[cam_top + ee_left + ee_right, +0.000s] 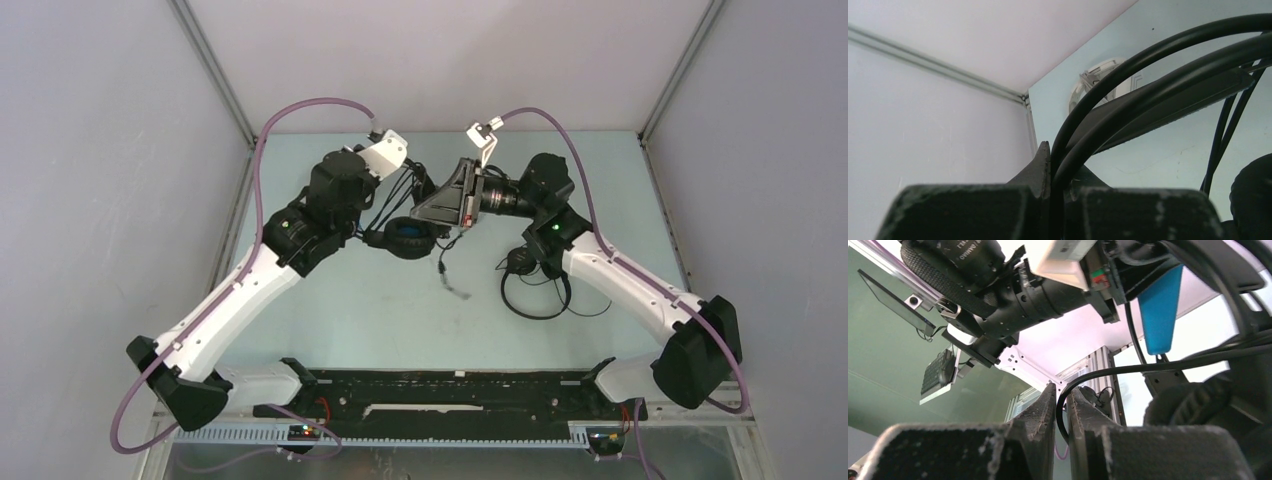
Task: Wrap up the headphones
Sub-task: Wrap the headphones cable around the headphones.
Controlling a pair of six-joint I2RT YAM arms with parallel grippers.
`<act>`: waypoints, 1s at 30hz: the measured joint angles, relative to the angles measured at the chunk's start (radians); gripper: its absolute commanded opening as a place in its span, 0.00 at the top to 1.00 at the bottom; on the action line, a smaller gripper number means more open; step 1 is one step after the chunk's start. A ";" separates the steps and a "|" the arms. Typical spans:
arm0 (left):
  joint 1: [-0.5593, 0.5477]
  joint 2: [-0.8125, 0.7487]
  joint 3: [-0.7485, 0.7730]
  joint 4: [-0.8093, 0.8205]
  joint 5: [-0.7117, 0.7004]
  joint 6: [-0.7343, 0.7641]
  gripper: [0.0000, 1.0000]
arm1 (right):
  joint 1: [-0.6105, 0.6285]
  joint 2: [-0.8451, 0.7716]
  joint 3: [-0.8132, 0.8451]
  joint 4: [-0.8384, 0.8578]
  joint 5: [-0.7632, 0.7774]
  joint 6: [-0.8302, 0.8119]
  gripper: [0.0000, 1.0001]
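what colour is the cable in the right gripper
The cable is black, clearest in the right wrist view, pinched in the right gripper.

Top external high above the near edge, looking down on the table (400,320), left wrist low, close, facing a back corner, right wrist tilted upward, black headphones (405,238) shared across all three.

Pale green table (400,320); white walls (100,150); metal corner posts (213,75); black mounting bar (450,388) along near edge.
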 measured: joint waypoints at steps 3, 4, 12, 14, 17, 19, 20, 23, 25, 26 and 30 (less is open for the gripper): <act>0.000 0.011 0.005 -0.016 -0.042 -0.049 1.00 | 0.019 0.014 0.019 0.002 0.000 -0.013 0.85; 0.000 0.016 0.010 -0.025 -0.055 -0.070 1.00 | 0.025 0.018 0.024 0.003 0.001 -0.020 0.85; 0.000 0.045 0.080 -0.060 -0.125 -0.225 1.00 | 0.051 0.026 0.034 0.008 0.060 -0.093 0.83; 0.000 0.053 0.106 -0.066 -0.135 -0.264 1.00 | 0.056 0.031 0.045 0.008 0.081 -0.116 0.82; 0.000 0.071 0.146 -0.087 -0.150 -0.324 1.00 | 0.067 0.040 0.058 0.008 0.110 -0.153 0.80; 0.000 0.079 0.161 -0.098 -0.157 -0.356 1.00 | 0.075 0.045 0.061 0.007 0.132 -0.178 0.79; 0.000 0.081 0.164 -0.101 -0.158 -0.368 1.00 | 0.080 0.048 0.062 0.006 0.146 -0.195 0.79; 0.000 0.084 0.169 -0.118 -0.160 -0.410 1.00 | 0.093 0.053 0.062 -0.013 0.185 -0.238 0.79; 0.000 0.087 0.180 -0.138 -0.159 -0.432 1.00 | 0.101 0.053 0.062 -0.024 0.212 -0.270 0.79; 0.000 0.089 0.190 -0.150 -0.157 -0.446 1.00 | 0.106 0.053 0.062 -0.027 0.224 -0.285 0.79; 0.000 0.096 0.242 -0.187 -0.148 -0.507 1.00 | 0.119 0.053 0.062 -0.039 0.264 -0.333 0.79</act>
